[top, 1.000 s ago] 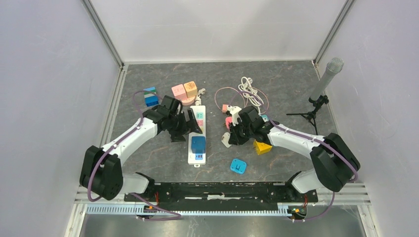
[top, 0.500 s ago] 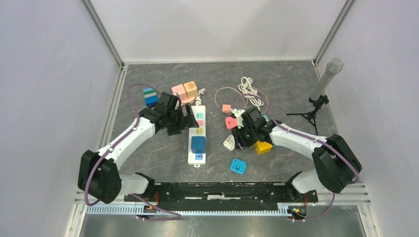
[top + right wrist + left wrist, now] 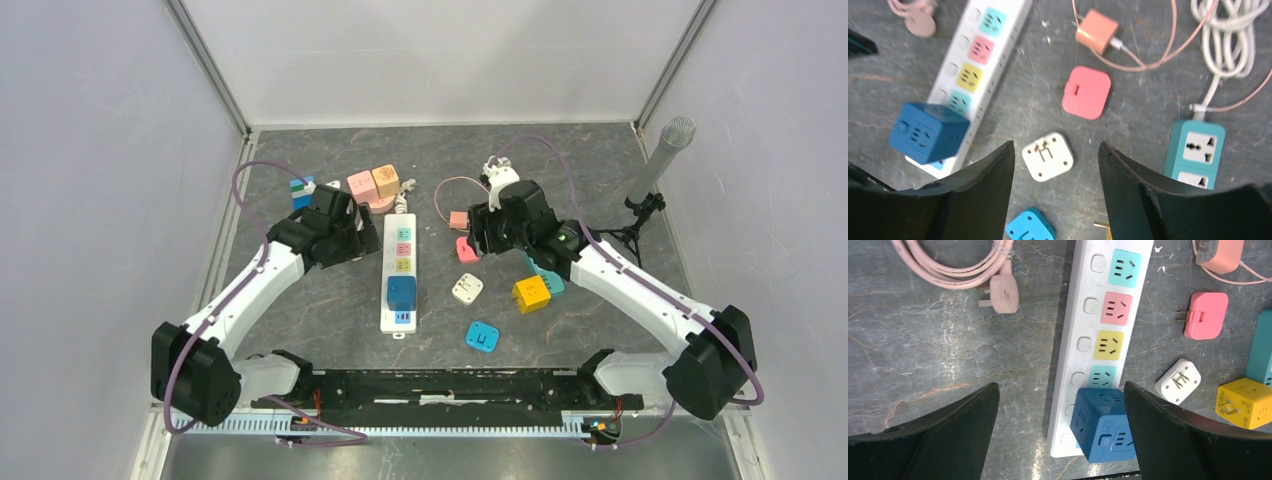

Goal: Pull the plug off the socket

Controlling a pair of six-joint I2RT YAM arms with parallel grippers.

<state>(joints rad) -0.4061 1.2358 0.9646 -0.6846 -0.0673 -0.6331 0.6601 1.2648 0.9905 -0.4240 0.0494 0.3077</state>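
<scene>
The white power strip (image 3: 400,258) (image 3: 1083,345) (image 3: 955,85) lies lengthwise in the middle, and a dark blue cube adapter (image 3: 401,293) (image 3: 1104,422) (image 3: 925,132) is plugged in near its front end. A white plug (image 3: 466,289) (image 3: 1048,156) (image 3: 1178,381) lies loose on the table right of the strip, prongs up. My right gripper (image 3: 486,238) (image 3: 1055,144) hangs open above it, holding nothing and clear of it. My left gripper (image 3: 364,243) (image 3: 1059,385) is wide open and empty, raised at the strip's left side, with the cube between its fingers in the left wrist view.
Right of the strip lie a pink plug (image 3: 467,248), an orange charger (image 3: 459,219), a yellow cube (image 3: 531,293), a teal socket block (image 3: 1195,150) and a light blue plug (image 3: 483,336). Coloured blocks (image 3: 373,183) and a pink cable (image 3: 973,265) lie behind; a microphone stand (image 3: 655,165) is far right.
My right gripper opened, let go of the white plug onto the table, then rose and moved back. My left gripper drew away leftward from the power strip.
</scene>
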